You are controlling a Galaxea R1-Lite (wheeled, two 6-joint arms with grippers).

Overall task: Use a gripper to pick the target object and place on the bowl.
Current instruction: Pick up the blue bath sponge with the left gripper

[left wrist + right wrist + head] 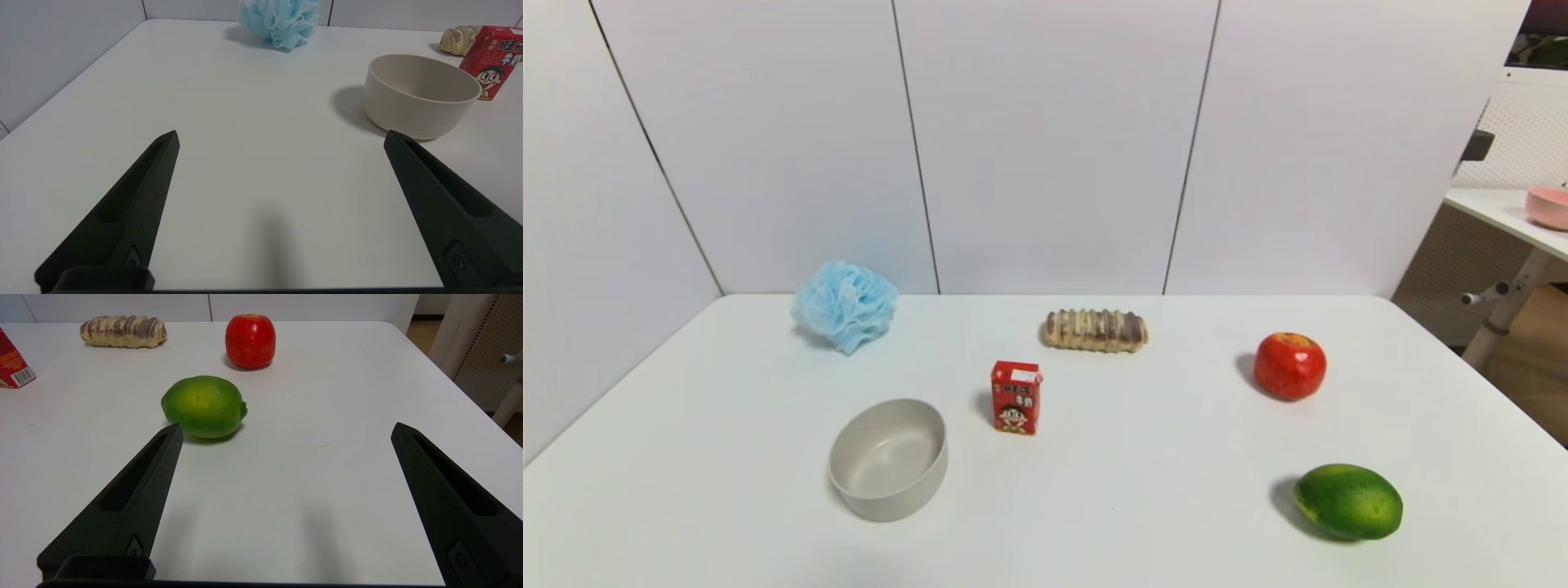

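The light-blue mesh bath pouf lies at the back left of the white table, near the wall; it also shows in the left wrist view. The grey-white bowl stands empty at the front left, and shows in the left wrist view. Neither arm shows in the head view. My left gripper is open and empty, low over bare table, short of the bowl. My right gripper is open and empty over the table's right front, with the green fruit just beyond one finger.
A red carton stands right of the bowl. A striped bread roll lies at the back middle. A red apple and a green fruit sit on the right. The table's right edge is close.
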